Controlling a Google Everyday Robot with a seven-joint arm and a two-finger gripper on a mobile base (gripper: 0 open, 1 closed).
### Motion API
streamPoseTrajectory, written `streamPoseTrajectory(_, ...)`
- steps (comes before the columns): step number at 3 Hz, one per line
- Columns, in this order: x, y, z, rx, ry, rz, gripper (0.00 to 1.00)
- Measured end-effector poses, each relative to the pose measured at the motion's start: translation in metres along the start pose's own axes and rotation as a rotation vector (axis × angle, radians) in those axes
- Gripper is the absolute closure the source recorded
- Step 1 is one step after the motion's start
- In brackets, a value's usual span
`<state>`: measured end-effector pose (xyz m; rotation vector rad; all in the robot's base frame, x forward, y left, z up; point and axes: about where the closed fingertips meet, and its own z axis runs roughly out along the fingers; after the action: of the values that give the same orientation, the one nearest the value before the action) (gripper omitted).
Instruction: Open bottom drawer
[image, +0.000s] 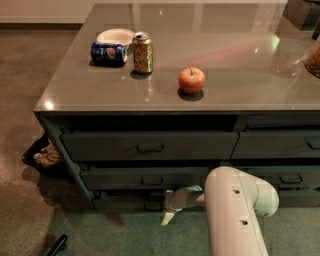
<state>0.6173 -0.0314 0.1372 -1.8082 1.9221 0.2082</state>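
Hand (168, 210) low at the bottom drawer (120, 202), centre pull (152, 205) just left of it, grip impossible to tell: best hook it squarely, then draw straight back, level.

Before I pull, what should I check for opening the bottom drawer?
1. Gripper down at the bottom drawer, not the middle one: ok.
2. Gripper has hold of the drawer: cannot tell.
3. Floor straight in front of the drawer free: ok; the dark object lies off to the left.
4. Bin beside the cabinet out of the drawer's path: ok.
5. Apple back from the tabletop edge: ok.
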Motion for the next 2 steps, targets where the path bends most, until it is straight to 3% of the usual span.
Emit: streamPoseTrajectory(2,0.011,0.02,-0.01,-0.03,0.022,0.013,0.0)
